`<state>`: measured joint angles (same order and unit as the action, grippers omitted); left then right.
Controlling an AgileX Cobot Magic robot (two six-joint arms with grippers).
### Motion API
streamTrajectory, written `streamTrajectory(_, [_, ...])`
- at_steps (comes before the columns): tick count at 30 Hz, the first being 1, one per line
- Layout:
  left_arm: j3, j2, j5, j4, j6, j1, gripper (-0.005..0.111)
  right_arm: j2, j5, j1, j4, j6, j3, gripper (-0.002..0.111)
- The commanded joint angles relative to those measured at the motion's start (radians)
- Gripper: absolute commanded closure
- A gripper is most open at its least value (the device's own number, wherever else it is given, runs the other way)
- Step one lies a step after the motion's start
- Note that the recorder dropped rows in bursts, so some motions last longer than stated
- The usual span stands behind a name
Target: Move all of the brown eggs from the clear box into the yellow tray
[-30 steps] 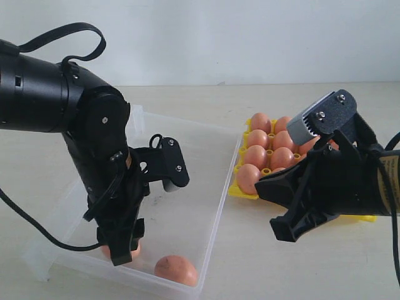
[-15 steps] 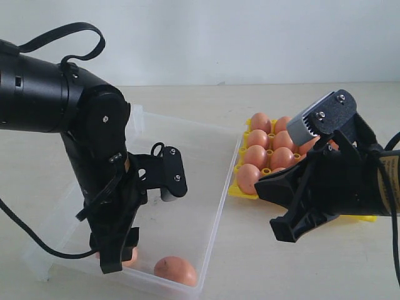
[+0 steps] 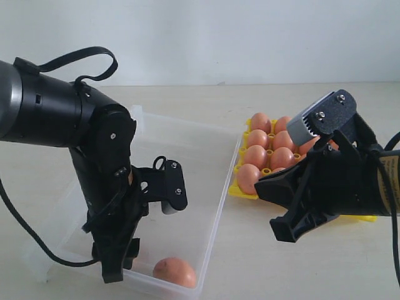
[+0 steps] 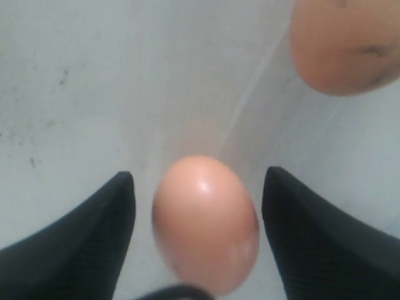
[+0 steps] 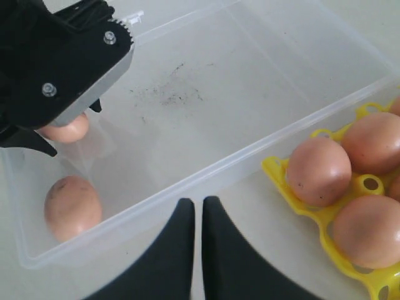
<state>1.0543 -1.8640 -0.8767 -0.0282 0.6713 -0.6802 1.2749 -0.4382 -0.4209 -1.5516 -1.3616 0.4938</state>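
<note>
REMOTE RIG, EGG TRANSFER: Nearest my exterior camera, a loose brown egg lies on the floor of the clear box, close against its near wall. Just beside it, the left gripper that I am driving points down into the same end of the box. Its two black fingers are spread wide on either side of a second brown egg. My wrist camera shows a sliver of floor between that egg and each finger, so nothing is pinched. The second egg rests on the scuffed floor, and in the outside view it is hidden behind the left arm. The loose egg shows at the edge of the wrist picture, apart from the fingers.

Across the box's long wall, my right gripper hangs over the bare table between box and tray, its fingers pressed flat together and holding nothing. Beyond it sits the yellow tray, just beside the box. Every cup I can see holds one of the brown eggs, though the right arm covers much of the tray. Farther back, the pale table runs to a white wall.
</note>
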Motion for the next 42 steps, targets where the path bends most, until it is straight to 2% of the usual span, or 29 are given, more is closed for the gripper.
streamTrajectory(1, [-0.005,-0.026,-0.016,-0.016,0.004,0.0,0.051,-0.01,-0.004,0.002,-0.004,0.011,-0.005,0.108])
streamTrajectory(13, [-0.005,-0.03,-0.011,-0.058,-0.086,0.0,0.051,-0.01,-0.007,0.002,-0.004,0.011,-0.005,0.108])
streamTrajectory(18, [-0.005,-0.03,0.036,-0.169,-0.282,0.0,0.051,-0.01,-0.007,0.002,-0.004,0.011,-0.005,0.108])
streamTrajectory(24, [-0.005,-0.03,0.032,-0.163,-0.378,0.0,0.051,-0.01,-0.013,0.002,-0.004,0.011,-0.005,0.108])
streamTrajectory(37, [-0.005,-0.03,0.054,-0.163,-0.379,0.0,0.051,-0.01,-0.046,0.002,-0.017,0.011,-0.005,0.108])
streamTrajectory(42, [-0.005,-0.03,0.032,-0.163,-0.365,0.0,0.056,-0.01,-0.05,0.002,-0.02,0.011,-0.005,0.108])
